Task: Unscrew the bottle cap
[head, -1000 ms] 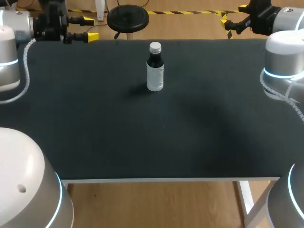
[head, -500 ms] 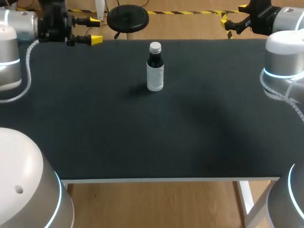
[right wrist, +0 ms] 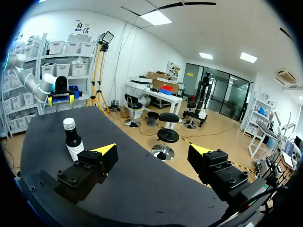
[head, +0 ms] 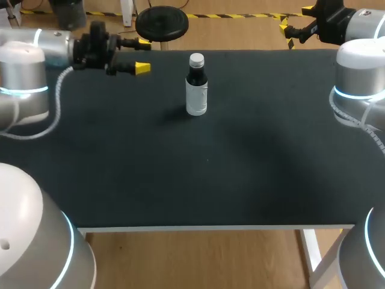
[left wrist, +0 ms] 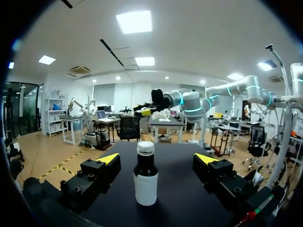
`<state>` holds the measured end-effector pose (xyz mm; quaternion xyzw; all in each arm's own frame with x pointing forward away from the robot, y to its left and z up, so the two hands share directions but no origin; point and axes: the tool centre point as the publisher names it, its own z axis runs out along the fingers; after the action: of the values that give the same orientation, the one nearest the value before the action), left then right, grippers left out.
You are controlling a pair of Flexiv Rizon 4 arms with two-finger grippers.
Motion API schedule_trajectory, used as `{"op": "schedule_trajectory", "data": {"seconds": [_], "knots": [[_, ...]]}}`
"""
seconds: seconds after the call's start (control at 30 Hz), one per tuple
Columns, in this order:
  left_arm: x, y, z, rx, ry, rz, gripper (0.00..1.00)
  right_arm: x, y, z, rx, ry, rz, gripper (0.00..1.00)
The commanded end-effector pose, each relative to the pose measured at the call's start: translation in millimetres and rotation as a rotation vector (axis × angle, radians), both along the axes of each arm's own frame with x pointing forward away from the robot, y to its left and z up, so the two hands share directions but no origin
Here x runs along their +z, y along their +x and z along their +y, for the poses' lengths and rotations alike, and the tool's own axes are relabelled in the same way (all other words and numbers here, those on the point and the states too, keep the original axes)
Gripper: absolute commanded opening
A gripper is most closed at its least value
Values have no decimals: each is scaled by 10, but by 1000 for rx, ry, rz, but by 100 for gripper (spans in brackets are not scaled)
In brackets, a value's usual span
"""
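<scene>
The black tabletop (head: 210, 174) carries one bottle (head: 197, 90), upright, midway between the side edges and nearer the far edge than the near one, with a broad stretch of dark surface between it and the near edge. It has a dark body, a pale cap (head: 197, 59) screwed on top and a white label (head: 197, 101) around its lower half; any print on the label is too small to read. The left hand (head: 143, 55) hangs above the far left part of the tabletop, fingers spread wide and pointing toward the bottle. In the left wrist view the bottle stands ahead of this hand, in line with the gap between its yellow tips and touching neither. The right hand (right wrist: 154, 151) sits by the far right corner, perhaps just past the far edge, its fingers likewise wide apart and holding nothing. From it the bottle stands well apart, beyond one finger.
</scene>
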<state>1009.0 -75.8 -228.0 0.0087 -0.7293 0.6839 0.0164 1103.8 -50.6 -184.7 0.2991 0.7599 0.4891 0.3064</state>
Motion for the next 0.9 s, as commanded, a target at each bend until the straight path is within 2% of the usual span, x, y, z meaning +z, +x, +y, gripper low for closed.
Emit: {"op": "schedule_trajectory", "data": {"seconds": [0.03,0.23,0.57,0.9], "knots": [[-181,107,-194,-65,-42,3,100,6,4,-1,0,-2,3,100],[-295,142,-372,-68,-30,-6,100,6,4,-1,0,-2,3,100],[-432,223,-599,-85,-49,-4,100,6,4,-1,0,-2,3,100],[-491,308,-770,-110,-71,3,100,6,4,-1,0,-2,3,100]]}}
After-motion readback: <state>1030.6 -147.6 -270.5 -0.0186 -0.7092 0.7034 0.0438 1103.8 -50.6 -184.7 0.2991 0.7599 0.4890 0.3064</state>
